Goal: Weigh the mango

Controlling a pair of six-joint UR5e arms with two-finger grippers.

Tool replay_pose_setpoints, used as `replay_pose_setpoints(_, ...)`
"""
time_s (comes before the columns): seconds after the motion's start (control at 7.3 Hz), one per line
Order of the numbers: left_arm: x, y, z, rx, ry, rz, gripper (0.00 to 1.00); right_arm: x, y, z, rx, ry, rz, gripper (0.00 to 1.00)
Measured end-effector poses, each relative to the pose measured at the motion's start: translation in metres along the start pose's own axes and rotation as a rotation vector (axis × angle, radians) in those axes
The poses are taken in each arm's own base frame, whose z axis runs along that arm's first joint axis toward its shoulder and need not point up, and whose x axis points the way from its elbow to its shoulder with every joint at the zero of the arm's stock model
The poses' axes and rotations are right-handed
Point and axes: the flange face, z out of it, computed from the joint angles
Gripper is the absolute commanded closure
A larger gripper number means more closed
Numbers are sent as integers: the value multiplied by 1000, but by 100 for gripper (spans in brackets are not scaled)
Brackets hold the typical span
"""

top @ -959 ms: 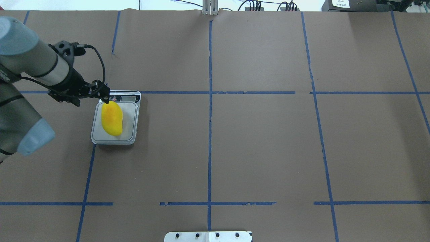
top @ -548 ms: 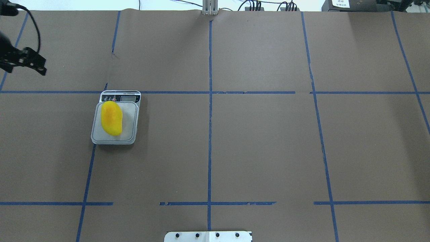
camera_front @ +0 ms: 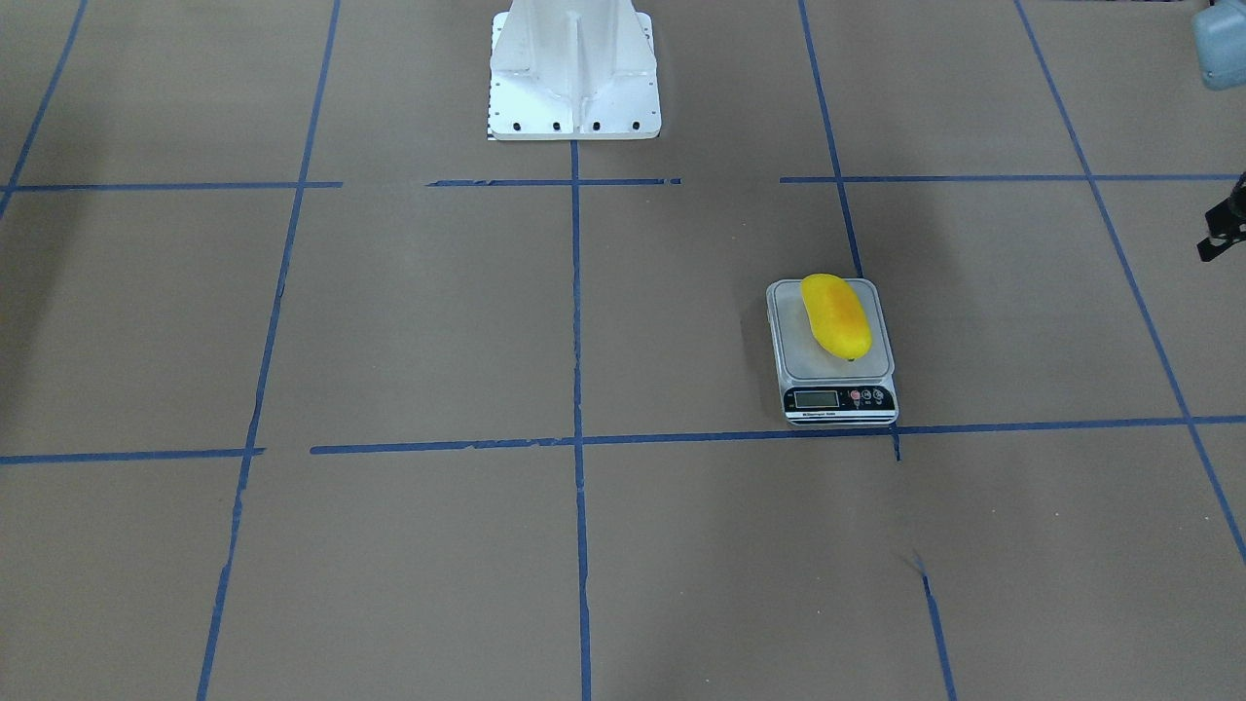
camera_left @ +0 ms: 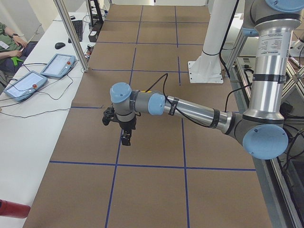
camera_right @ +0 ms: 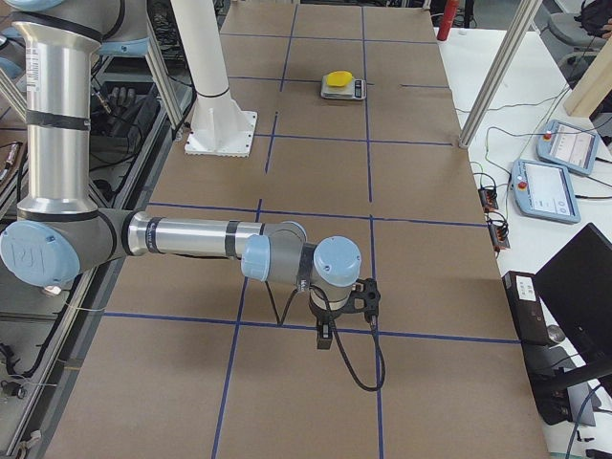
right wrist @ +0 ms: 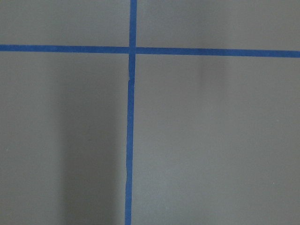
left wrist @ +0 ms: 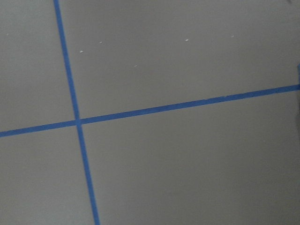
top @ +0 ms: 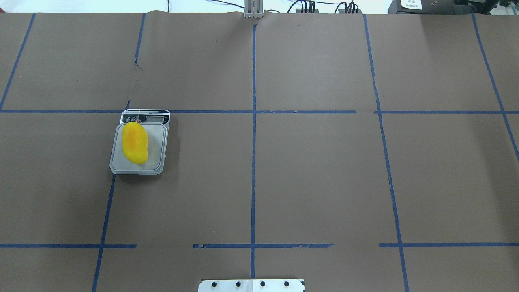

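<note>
The yellow mango with an orange blush lies on the grey scale, near the middle of its platform. It also shows in the front-facing view on the scale, and far off in the right-side view. No gripper touches it. My left gripper hangs over bare table well away from the scale, and only a black edge of it shows in the front-facing view. My right gripper hangs over the table's other end. I cannot tell whether either is open or shut.
The scale's display faces away from the robot. The white robot base stands at the table's middle edge. Blue tape lines cross the brown table cover. Teach pendants and a seated person are beside the table.
My left gripper was at the scale's button end, then pulled back to the left and left the overhead view. The mango and the scale have not moved.
</note>
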Motion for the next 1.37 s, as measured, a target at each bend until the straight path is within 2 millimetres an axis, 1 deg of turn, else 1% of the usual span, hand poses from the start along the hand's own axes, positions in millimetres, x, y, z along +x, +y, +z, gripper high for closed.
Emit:
replay_pose_setpoints(0.14, -25, 9, 2, 3, 0, -6, 0, 0, 0, 0, 0, 0, 0, 0)
replay_pose_setpoints(0.27, -40, 14, -2, 16, -1, -20, 0, 0, 0, 0, -1, 0, 1, 0)
replay_pose_setpoints(0.68, -64, 25, -15, 54, 28, -69, 0, 0, 0, 0, -1, 0, 0, 0)
replay_pose_setpoints(0.82, -71, 31, -12, 62, 36, -75, 0, 0, 0, 0, -1, 0, 1, 0)
replay_pose_setpoints(1.1, -85, 44, 3, 90, 35, -59, 0, 0, 0, 0, -1, 0, 1, 0)
replay_pose_setpoints(1.37, -88, 47, 7, 98, 34, -55, 0, 0, 0, 0, 0, 0, 0, 0)
